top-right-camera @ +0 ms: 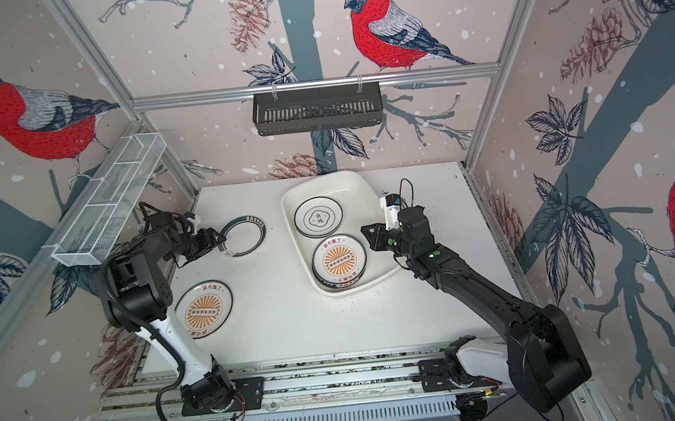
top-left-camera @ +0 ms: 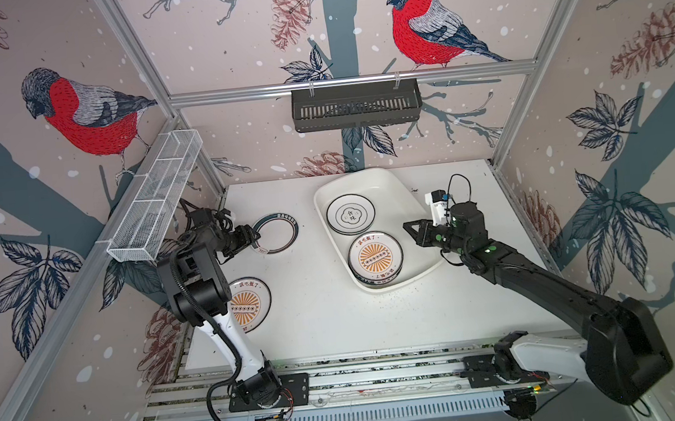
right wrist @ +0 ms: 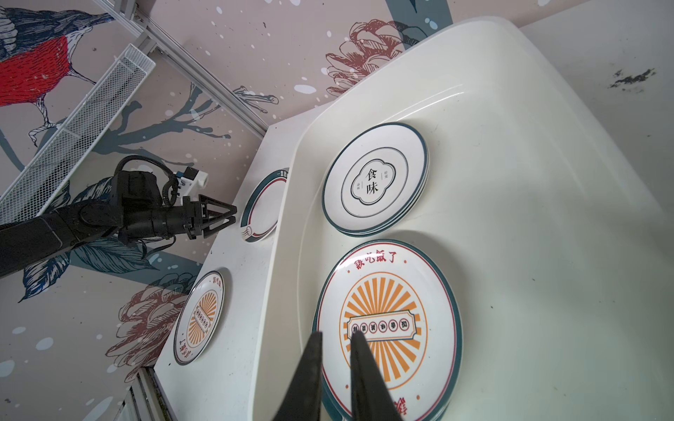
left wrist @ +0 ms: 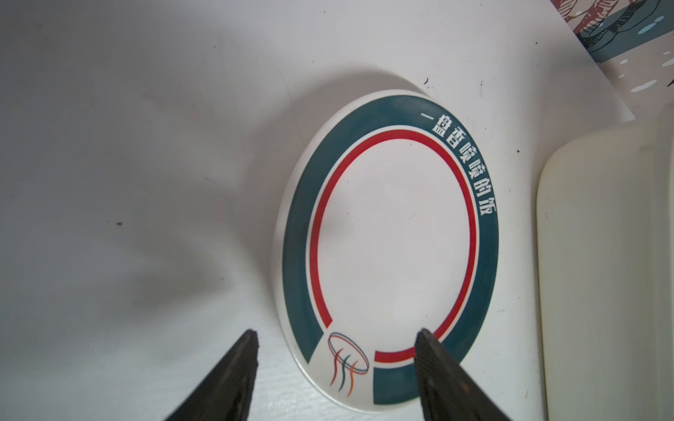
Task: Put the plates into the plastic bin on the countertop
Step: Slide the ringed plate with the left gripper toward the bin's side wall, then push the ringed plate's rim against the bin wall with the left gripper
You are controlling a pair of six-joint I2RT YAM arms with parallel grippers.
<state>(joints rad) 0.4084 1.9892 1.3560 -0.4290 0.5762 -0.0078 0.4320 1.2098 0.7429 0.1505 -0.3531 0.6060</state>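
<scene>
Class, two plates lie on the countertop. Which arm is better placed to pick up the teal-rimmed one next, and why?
Probably left. The left claw stands open, straddling the rim of the teal-rimmed plate. The right claw hangs over the plastic bin, across the countertop from that plate.

Bullfinch-and-pinecone wallpaper [top-left-camera: 229,42] surrounds everything — a black slotted basket [top-left-camera: 356,105] hangs from a rail [top-left-camera: 234,94].
</scene>
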